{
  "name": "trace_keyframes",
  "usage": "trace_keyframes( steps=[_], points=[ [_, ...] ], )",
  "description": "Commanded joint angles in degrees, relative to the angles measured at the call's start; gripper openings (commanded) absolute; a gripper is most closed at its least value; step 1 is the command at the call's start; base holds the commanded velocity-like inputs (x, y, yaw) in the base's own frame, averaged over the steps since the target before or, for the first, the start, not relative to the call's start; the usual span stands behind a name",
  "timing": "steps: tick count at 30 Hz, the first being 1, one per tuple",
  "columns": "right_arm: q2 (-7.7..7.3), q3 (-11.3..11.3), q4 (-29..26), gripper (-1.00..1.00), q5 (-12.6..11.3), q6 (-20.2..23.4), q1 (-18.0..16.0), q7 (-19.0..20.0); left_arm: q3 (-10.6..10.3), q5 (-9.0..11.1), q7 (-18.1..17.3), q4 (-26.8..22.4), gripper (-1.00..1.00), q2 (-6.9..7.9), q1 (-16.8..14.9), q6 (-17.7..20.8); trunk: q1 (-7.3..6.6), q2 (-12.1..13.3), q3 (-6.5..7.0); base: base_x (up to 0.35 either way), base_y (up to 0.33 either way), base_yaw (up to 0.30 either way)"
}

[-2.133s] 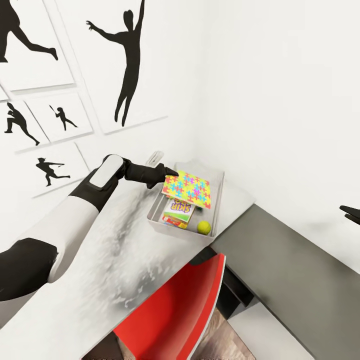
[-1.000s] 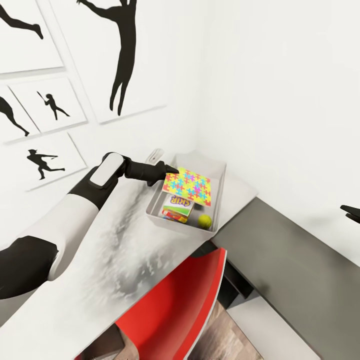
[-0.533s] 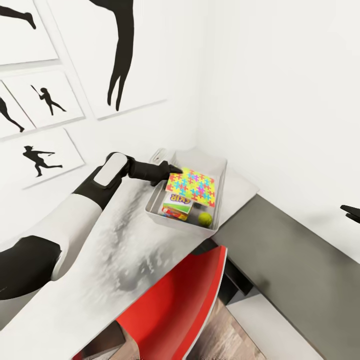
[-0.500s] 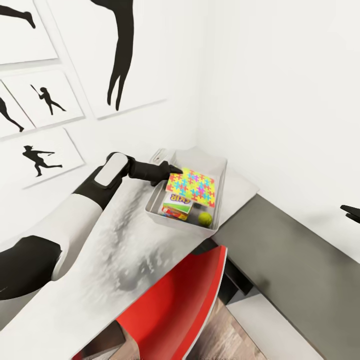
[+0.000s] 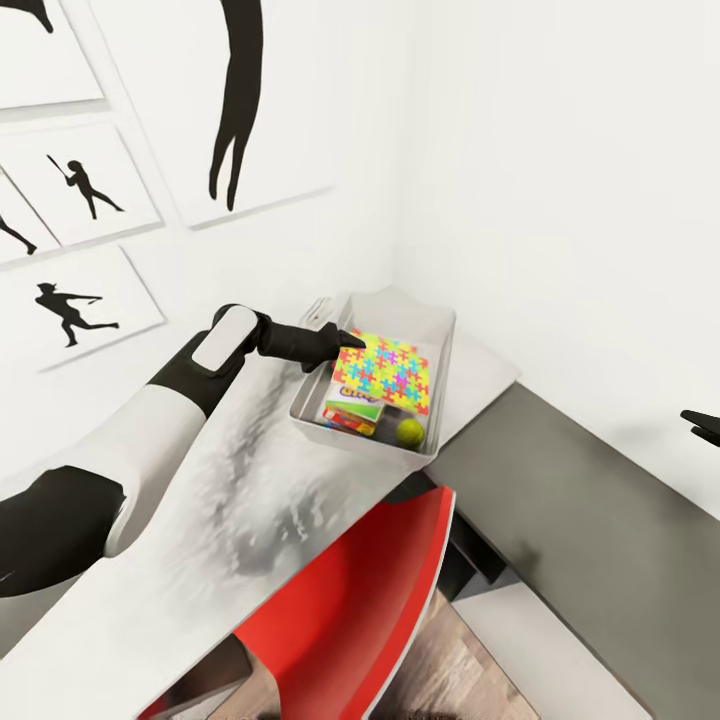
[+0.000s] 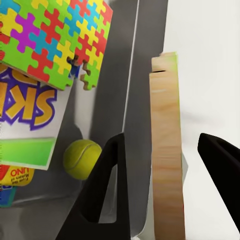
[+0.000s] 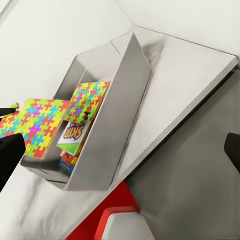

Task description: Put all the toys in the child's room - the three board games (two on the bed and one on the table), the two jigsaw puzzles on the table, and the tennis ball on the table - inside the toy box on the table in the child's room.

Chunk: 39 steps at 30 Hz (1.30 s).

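The left hand (image 5: 352, 338) reaches over the left side of the toy box (image 5: 440, 330), which sits at the far corner of the pale counter (image 5: 250, 480) against the white wall. It is open around the edge of a jigsaw puzzle (image 5: 388, 370), a flat box covered in bright interlocking pieces, tilted over the open toy box. In the left wrist view the two dark fingers (image 6: 107, 190) stand on either side of a thin wood-coloured edge (image 6: 166, 145), which seems to be the side of that puzzle. In that view a second bright jigsaw puzzle (image 6: 55, 37) lies inside the toy box (image 6: 135, 75) on top of a board game (image 6: 27, 125) with purple and yellow lettering, and a tennis ball (image 6: 82, 159) rests on the box floor just beside them. The head view also shows the board game (image 5: 353, 412) and the tennis ball (image 5: 409, 431) in the near end of the box. The right wrist view looks across the counter at the toy box (image 7: 117, 120) from its long side, with both puzzles (image 7: 35, 122) above the board game (image 7: 74, 134). The right hand (image 5: 702, 426) hangs well apart at the head view's right edge, over a grey surface (image 5: 580, 540); I cannot tell whether it is released or clenched. A red chair (image 5: 350, 620) stands at the counter's near side.
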Motion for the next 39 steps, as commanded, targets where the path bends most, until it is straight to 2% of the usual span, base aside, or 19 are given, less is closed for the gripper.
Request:
trace_keyframes(
  steps=[1,39],
  points=[
    [-0.01,-0.1,0.0,1.00,0.3,0.3,-0.1,0.4,-0.1,0.6,0.5,0.0,-1.00,0.01,-0.1,0.1,0.03,-0.1,-0.19,0.000,0.000,0.000],
    [0.08,-0.1,0.0,1.00,0.4,0.3,-0.1,0.4,-0.1,0.6,0.4,0.1,-1.00,0.09,-0.6,0.1,0.03,-0.1,-3.74,0.000,0.000,0.000]
  ],
)
